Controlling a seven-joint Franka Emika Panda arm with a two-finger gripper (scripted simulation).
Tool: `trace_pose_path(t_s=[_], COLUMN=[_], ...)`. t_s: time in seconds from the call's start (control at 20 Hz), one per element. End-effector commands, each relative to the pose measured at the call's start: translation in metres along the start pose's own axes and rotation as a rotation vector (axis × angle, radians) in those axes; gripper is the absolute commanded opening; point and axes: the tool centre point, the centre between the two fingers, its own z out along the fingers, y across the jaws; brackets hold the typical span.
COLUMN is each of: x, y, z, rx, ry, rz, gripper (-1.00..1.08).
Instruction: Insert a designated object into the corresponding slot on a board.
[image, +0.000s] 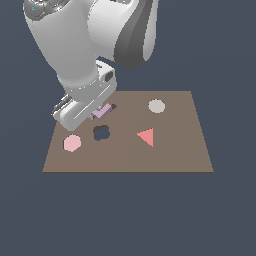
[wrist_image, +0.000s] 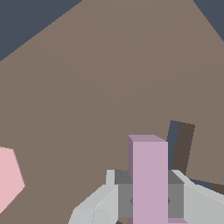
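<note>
The gripper pinches the lavender L-shaped block between its fingers — low in the wrist view — just above the dark slot in the brown board.

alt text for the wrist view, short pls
The gripper holds a lavender L-shaped block between its grey fingers, just above a brown board. Part of a dark slot shows right beside the block, and a pink hexagon lies at the frame's edge.
</note>
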Motion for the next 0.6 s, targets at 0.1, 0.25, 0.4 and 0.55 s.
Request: trace_pose_path(t_s=[0.1,0.25,0.4,0.55], x=[0.005,0.007,0.008,0.008], y=[0.015,0.021,0.026,0.029], z=[0.0,0.0,0.0,0.0], rx=[0.0,0.0,0.0,0.0], ry=[0.0,0.0,0.0,-0.001], rz=[0.098,0.143,0.173,0.19], gripper=[-1.0,-1.0,-1.0,-1.0])
